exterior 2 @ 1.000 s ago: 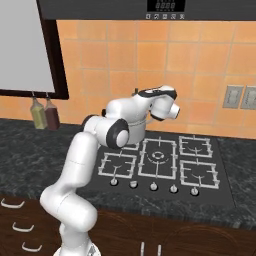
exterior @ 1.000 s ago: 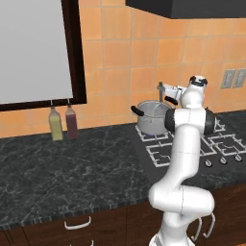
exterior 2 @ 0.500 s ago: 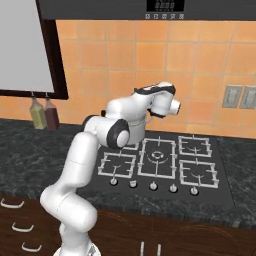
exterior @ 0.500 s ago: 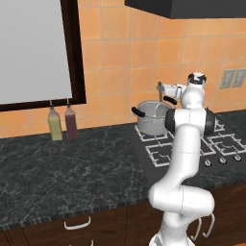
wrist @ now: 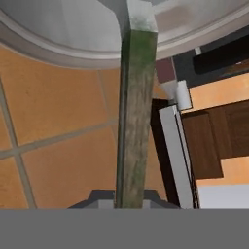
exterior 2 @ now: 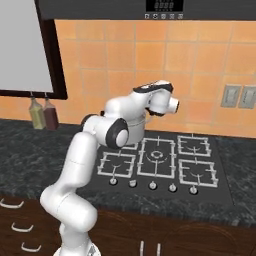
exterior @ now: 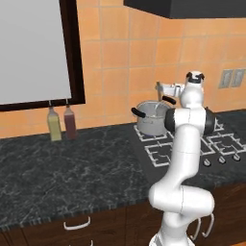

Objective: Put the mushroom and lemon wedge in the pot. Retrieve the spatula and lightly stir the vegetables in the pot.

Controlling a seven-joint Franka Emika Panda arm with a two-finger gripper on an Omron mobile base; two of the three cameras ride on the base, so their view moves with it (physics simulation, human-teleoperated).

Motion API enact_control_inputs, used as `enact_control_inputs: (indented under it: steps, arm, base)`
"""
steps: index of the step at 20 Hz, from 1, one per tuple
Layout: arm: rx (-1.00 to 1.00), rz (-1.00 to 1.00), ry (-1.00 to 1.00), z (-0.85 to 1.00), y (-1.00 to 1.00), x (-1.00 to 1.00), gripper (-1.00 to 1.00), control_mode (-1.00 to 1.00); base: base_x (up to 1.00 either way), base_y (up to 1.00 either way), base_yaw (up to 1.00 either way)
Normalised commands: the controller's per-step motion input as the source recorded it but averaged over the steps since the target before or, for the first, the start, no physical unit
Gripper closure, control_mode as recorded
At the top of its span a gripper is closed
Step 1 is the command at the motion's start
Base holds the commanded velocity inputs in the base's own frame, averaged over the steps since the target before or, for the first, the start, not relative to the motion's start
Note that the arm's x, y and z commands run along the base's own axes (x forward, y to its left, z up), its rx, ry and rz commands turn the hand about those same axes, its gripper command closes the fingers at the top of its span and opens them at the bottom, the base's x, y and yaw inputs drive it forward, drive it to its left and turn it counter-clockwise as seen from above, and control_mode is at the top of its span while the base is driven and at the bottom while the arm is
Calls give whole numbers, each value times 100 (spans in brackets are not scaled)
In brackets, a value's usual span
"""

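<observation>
Two dark finger tips close narrowly on the handle of the spatula (wrist: 136, 116), which runs from the bottom centre of the hand view up toward the rim of the pot (wrist: 53, 51) at the top of that frame. The gripper (wrist: 130, 197) therefore holds the spatula, and the blade end seems to reach over or into the pot, though the blade itself is hard to make out.

In the left base view the pot (exterior: 152, 118) stands on the rear left burner of the stove (exterior: 192, 144), right of centre, and the gripper (exterior: 166, 89) is just above it. The mushroom and the lemon wedge cannot be seen from these angles; I judge they are inside the pot, but this is not sure.

The step in hand seems to be the stirring. To do it well, the arm should keep the grip firm, lower the blade gently until it is near the bottom, and move it in small slow circles. It should stay off the steel wall, so the pot does not slide on the grate.
</observation>
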Motion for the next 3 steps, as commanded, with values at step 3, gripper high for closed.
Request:
enact_control_inputs:
  steps: [3]
  arm:
    - [0, 15, -9, -15, 59, 53, 100, -100]
  base:
    - [0, 0, 0]
